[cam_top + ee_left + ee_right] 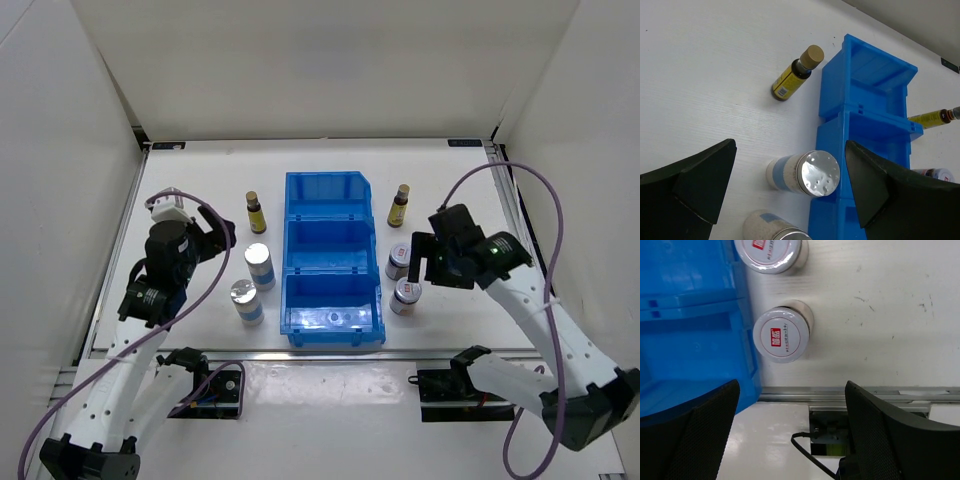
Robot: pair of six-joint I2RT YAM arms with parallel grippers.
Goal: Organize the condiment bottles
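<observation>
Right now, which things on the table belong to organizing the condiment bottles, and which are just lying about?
For the job: left brown bottle, right brown bottle, silver-lidded jars, white-lidded jars with red print.
Just there: blue three-compartment bin, though it is likely their destination.

White worktop (200, 165) carrying one bin and six upright bottles.
A blue three-compartment bin (327, 180) sits mid-worktop. To its left stand a brown yellow-labelled bottle (255, 212), a silver-lidded jar (259, 265) and a second silver-lidded jar (246, 302) nearer the arm bases. To its right stand another brown bottle (399, 205), then a far red-marked jar (398, 262) just beside a near red-marked jar (406, 295).
</observation>
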